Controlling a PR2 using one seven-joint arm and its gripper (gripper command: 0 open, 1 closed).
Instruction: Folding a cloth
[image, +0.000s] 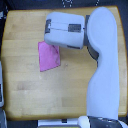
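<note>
I see a pale wooden worktop (30, 95) carrying the pink cloth (49, 57). The arm (102, 70) covers the cloth's top corner. The tool is hidden, so I can't tell its opening.

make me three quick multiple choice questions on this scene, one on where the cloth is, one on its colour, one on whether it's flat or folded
1. Where does the cloth lie?
A. on the wooden table
B. on the floor
C. draped over the arm

2. What colour is the cloth?
A. blue
B. pink-magenta
C. white

3. How does the cloth lie?
A. crumpled in a ball
B. rolled up
C. spread flat

Answers: 1 A, it rests on the tabletop, beside the arm. 2 B, it is plainly pink. 3 C, its outline is a flat four-sided patch.
</note>
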